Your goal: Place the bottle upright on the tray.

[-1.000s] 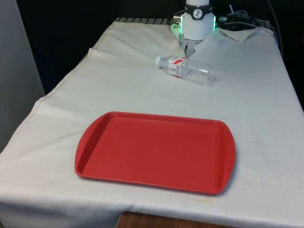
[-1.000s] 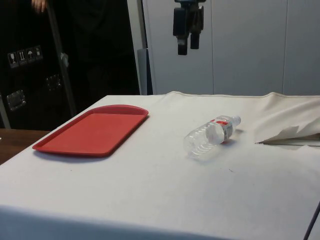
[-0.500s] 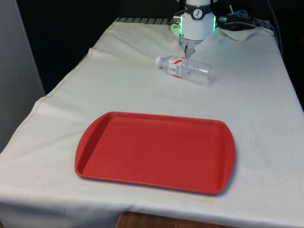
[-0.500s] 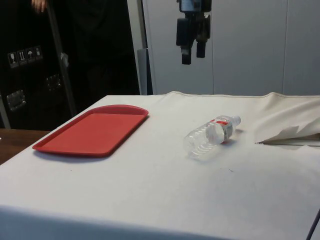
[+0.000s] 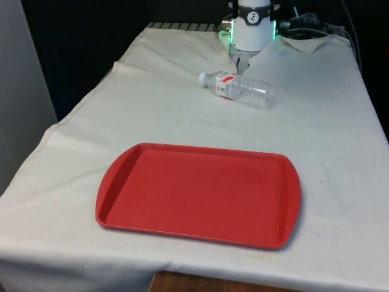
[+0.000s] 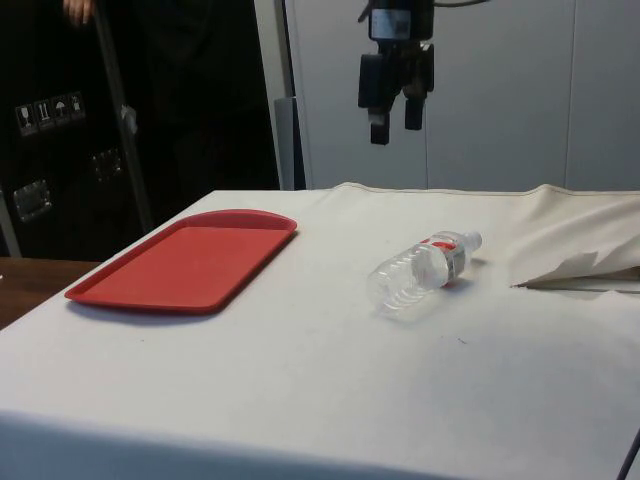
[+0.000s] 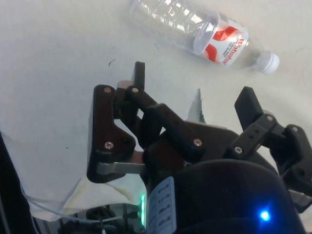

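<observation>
Nothing placed yet: I have all the work ahead, pickup, carry and standing up.
From the front view, nearest me the red tray (image 5: 200, 194) sits bare; beyond it, toward 12 o'clock, the bottle (image 5: 237, 88) lies on its side on the cloth, and my gripper (image 6: 396, 112) hangs well above it, fingers spread, empty.

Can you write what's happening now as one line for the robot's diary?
gripper: open, high above table | bottle: lying on cloth, ungrasped | tray: bare
</observation>
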Controlling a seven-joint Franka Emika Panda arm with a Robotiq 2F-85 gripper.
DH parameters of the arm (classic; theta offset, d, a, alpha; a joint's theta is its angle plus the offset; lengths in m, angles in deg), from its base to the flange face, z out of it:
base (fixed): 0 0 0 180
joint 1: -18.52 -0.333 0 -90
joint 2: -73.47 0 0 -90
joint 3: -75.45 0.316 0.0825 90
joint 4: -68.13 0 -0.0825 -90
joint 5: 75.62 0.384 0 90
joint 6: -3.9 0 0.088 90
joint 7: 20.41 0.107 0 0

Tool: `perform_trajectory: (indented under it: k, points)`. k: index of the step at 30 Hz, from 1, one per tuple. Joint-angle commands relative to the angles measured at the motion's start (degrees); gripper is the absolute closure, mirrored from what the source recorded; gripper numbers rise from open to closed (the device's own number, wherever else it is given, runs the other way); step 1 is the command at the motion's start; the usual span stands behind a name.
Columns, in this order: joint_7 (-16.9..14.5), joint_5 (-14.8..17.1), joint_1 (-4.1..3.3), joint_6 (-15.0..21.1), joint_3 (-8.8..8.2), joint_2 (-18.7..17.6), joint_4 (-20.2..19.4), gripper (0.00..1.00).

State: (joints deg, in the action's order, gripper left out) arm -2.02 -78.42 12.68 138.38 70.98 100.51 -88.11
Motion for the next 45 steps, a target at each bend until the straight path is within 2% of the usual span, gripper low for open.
perform_trajectory:
  k: [1, 4, 12, 14, 16, 22, 23, 24, 28, 32, 33, 34, 41, 42, 45]
  points:
    - [0.86, -0.06, 0.17, 0.80, 0.29, 0.34, -0.52, 0.00]
    - [1.09, 0.00, 0.00, 0.40, 0.17, 0.00, -0.34, 0.00]
    - [5.50, -0.06, 0.23, 1.49, 0.63, -0.06, -0.97, 0.00]
    - [5.04, 0.00, 0.00, 0.69, 0.34, -0.06, -0.69, 0.00]
    - [6.59, -0.06, 0.23, 1.49, 0.69, -0.11, -0.97, 0.00]
    - [9.17, -0.06, 0.17, 1.49, 0.80, -0.23, -0.97, 0.00]
    - [8.48, 0.00, 0.00, 0.69, 0.52, -0.11, -0.74, 0.00]
    - [9.57, -0.06, 0.17, 1.49, 0.80, -0.23, -0.97, 0.00]
    - [11.34, 0.06, 0.11, 1.49, 0.86, -0.17, -0.97, 0.00]
    - [12.66, 0.17, 0.06, 1.55, 0.97, -0.11, -1.03, 0.00]
    - [12.20, 0.00, 0.00, 0.69, 0.80, -0.11, -0.80, 0.00]
    - [12.95, 0.23, 0.06, 1.55, 0.97, -0.11, -1.03, 0.00]
    - [15.99, 0.23, 0.06, 1.60, 1.20, -0.17, -1.09, 0.00]
    - [15.18, 0.06, 0.00, 0.74, 0.97, -0.11, -0.80, 0.00]
    - [17.36, 0.29, 0.00, 1.60, 1.32, -0.11, -1.09, 0.00]
